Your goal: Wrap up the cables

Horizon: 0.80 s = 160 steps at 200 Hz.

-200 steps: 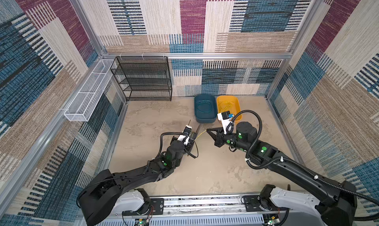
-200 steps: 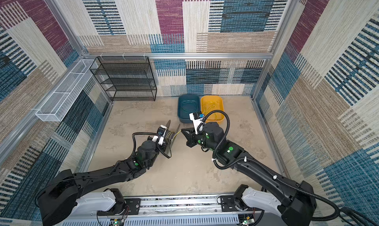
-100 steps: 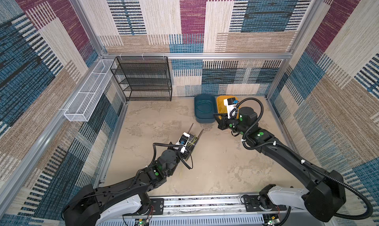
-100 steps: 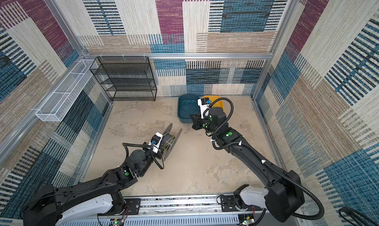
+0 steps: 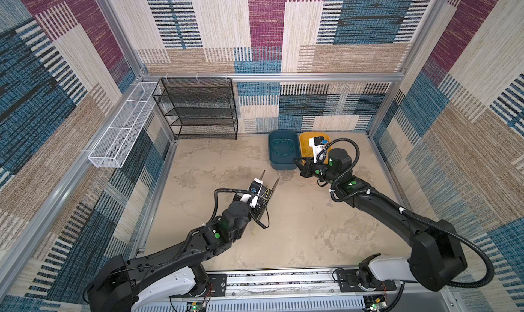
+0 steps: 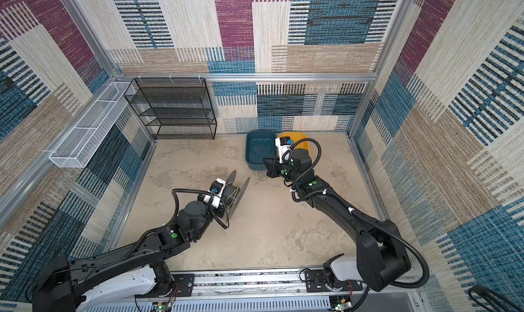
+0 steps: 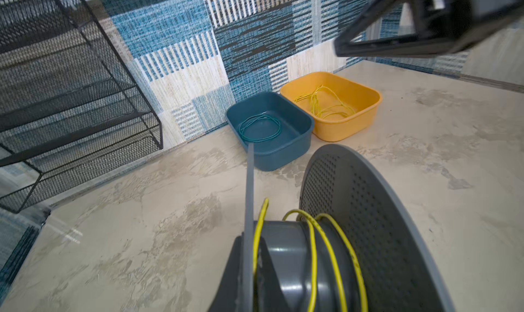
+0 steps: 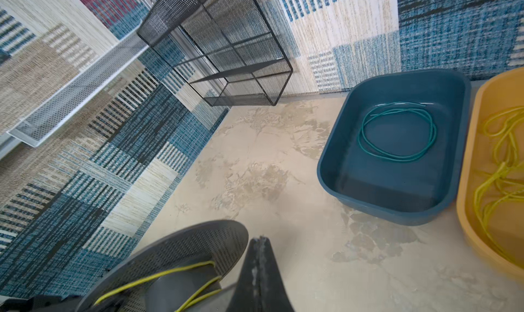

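**Right claw leaves the spool and goes to the bins**

In both top views the right gripper (image 5: 299, 164) no longer sits tip to tip with the left gripper (image 5: 260, 195) in the middle, as it did a second ago. It now hangs at the near rim of the blue bin (image 5: 272, 158), far right, pinched together on nothing. The left arm has drawn nearer to us, carrying the grey spool (image 5: 270, 187). A thin yellow tail (image 5: 256, 225) dangles from it toward the table (image 5: 312, 239).

From the left wrist we see the yellow cable (image 7: 331, 254) lying in a few slack turns round the spool. The claw itself shows at the bottom centre. We judge it clenched on the spool, since the spool rides with it. Far off, the yellow bin (image 7: 365, 98) holds loose yellow cables (image 7: 326, 106).

From the right wrist the fingers (image 8: 270, 282) show as one closed wedge, empty. The spool is just beside them, and a green coil (image 8: 397, 132) lies ahead in the blue bin.

We read this as one cable nearly wound, its tail untucked, and the right arm swung out from the spool
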Tool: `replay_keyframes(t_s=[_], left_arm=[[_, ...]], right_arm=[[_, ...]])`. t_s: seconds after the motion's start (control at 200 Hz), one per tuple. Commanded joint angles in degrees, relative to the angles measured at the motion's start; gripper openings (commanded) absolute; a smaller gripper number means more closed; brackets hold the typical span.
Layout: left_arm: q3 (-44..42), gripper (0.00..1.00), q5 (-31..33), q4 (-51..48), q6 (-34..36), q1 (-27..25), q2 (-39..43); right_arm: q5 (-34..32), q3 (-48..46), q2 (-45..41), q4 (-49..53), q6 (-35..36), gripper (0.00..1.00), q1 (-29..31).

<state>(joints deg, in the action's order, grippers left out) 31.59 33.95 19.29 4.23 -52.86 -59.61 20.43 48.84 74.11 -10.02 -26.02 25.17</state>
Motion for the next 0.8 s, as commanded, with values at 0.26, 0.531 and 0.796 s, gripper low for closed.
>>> replay_keyframes(t_s=[0.26, 0.531, 0.796], left_arm=[[17.50, 0.00, 10.08, -15.44, -31.18, 2.01, -10.82], [21.58, 0.00, 8.60, -16.13, -32.63, 2.11, -15.70], [21.24, 0.00, 8.46, -15.77, -32.77, 2.25, -16.32]], right_arm=[[-2.09, -26.82, -16.44, -9.47, -7.55, 0.38, 7.27], [-10.18, -30.84, -9.24, -15.99, 0.02, 0.56, 15.87], [-9.43, -26.12, 6.69, -20.31, 6.97, 0.56, 16.18]])
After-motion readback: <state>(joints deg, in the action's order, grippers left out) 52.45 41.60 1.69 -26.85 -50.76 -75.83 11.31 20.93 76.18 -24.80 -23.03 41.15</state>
